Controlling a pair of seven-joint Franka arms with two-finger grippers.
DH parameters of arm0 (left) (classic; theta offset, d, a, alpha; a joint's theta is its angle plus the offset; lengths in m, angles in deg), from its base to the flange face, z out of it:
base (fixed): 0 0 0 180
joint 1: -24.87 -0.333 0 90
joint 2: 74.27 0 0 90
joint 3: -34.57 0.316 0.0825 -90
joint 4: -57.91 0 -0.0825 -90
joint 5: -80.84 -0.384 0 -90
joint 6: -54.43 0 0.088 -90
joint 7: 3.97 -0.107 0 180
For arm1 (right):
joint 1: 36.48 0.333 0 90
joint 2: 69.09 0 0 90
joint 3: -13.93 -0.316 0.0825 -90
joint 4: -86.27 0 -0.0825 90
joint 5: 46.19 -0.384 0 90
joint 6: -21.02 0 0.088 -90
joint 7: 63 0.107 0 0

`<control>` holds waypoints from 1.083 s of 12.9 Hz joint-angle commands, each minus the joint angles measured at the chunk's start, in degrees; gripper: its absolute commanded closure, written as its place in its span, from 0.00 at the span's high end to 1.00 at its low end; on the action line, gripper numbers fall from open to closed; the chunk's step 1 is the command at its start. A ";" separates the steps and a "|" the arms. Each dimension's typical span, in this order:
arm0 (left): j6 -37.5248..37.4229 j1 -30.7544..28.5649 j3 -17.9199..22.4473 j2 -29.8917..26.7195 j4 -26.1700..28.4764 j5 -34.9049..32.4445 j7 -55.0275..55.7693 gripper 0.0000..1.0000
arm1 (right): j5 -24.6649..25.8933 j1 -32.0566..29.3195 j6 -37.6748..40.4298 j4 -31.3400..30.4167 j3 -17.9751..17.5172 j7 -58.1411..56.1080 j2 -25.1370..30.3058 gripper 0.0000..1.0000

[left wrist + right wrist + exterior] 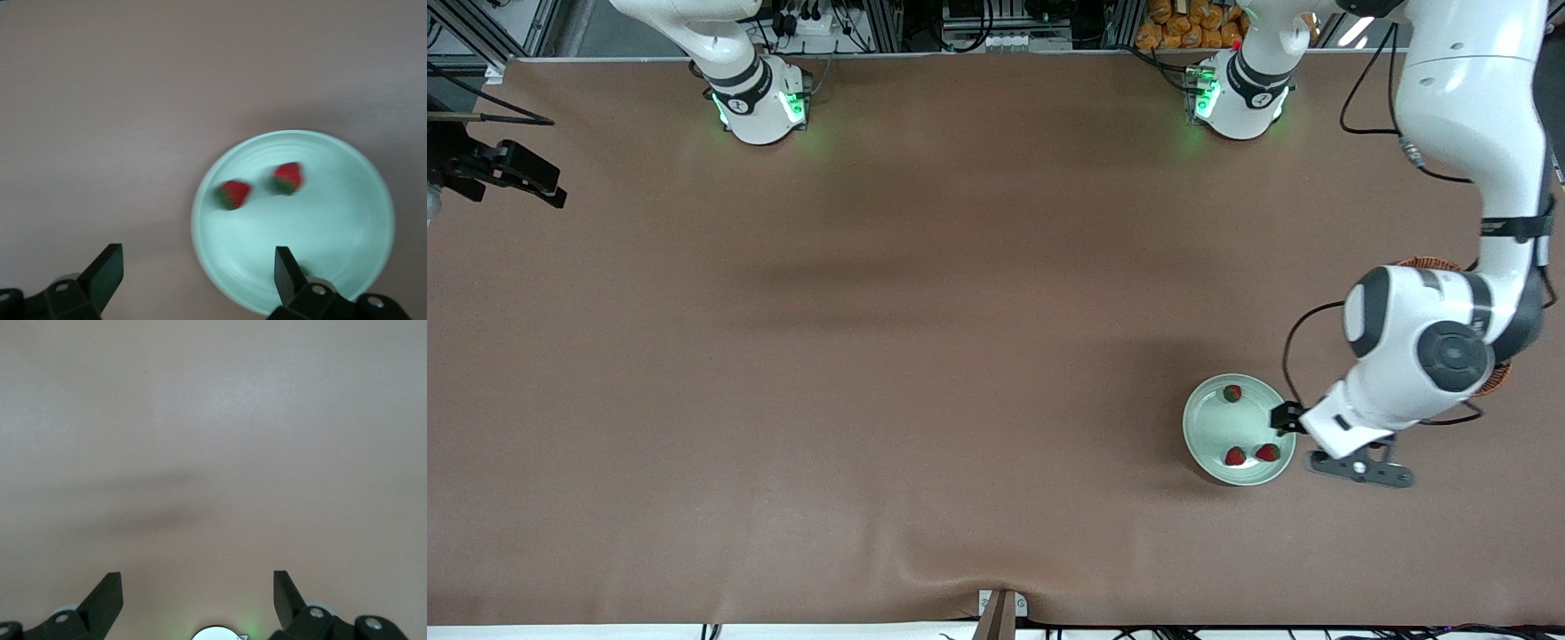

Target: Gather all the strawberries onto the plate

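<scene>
A: Where are the strawberries (1232, 393) found?

B: All three are seen lying in the plate (1202, 436), a pale mint-green round one set on the brown table (925, 356) toward the left arm's end. One berry lies by the rim farther from the front camera; the other two (1235, 456) (1268, 452) lie side by side, near the rim closest to that camera, apart from one another.

A: How is the left gripper (193, 270) placed?

B: It is held over the plate's edge on the left arm's side, and its fingers (285, 267) are spread wide apart with nothing between them. In the left wrist view two berries (233, 194) (288, 178) are shown on the plate (347, 220), one finger partly covering its rim.

A: And the right gripper (197, 590)?

B: It is kept waiting at the right arm's end of the table, over bare brown surface (213, 453). Its fingers (107, 593) are likewise spread apart and nothing is held.

A: Is anything else noted?

B: A brown wicker basket (1432, 264) is largely hidden under the left arm, beside the plate
</scene>
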 commanded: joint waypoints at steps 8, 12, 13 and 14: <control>-6.20 -1.04 -0.31 -10.60 0.06 4.45 0.57 1.00 | 0.09 0.48 0.87 1.13 0.00 0.90 -0.43 1.00; -17.44 1.59 0.21 -18.41 0.07 8.50 3.70 1.00 | 0.09 0.48 0.87 1.13 0.00 0.81 -0.43 1.00; -19.90 2.56 0.21 -20.52 0.24 8.51 6.34 1.00 | 0.09 0.48 0.87 1.13 0.00 0.90 -0.43 1.00; -22.54 2.83 0.21 -22.02 0.15 8.51 6.98 1.00 | 0.09 0.48 0.87 1.13 -0.09 0.90 -0.43 1.00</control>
